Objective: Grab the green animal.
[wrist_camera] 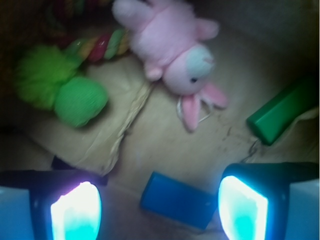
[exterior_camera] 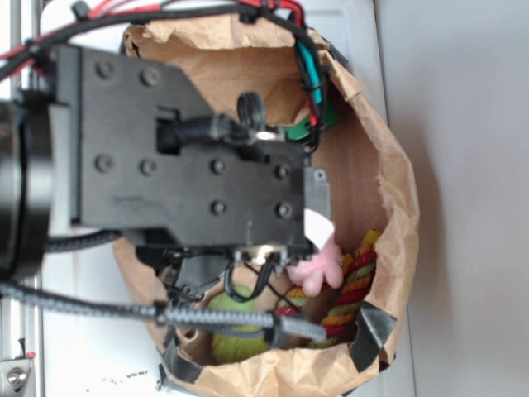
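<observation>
The green animal (wrist_camera: 60, 85) is lying on the paper floor of the brown paper bag (exterior_camera: 388, 207), at the left in my wrist view. Its long axis is running from upper left to lower right: the fuzzy body is sitting upper left, the smooth rounded head is pointing lower right, toward me. Its face is not making itself out; the picture is blurring here.

The striped rope toy (wrist_camera: 102, 45) is touching the fuzzy body on its right side and is running up into the dark far corner, where it is getting cut off by the frame edge. The pink bunny (wrist_camera: 175, 55) is lying just right of the rope, head toward me, ears pointing down. A green block (wrist_camera: 282, 112) is resting at the right, partly leaving the frame. A blue block (wrist_camera: 180, 200) is sitting near me, between my fingers (wrist_camera: 77, 212).

My gripper (wrist_camera: 159, 210) is hanging above the bag floor with fingers spread wide, touching nothing.

In the exterior view my arm is covering most of the bag's inside; only part of the green animal (exterior_camera: 235, 322) is showing behind cables.
</observation>
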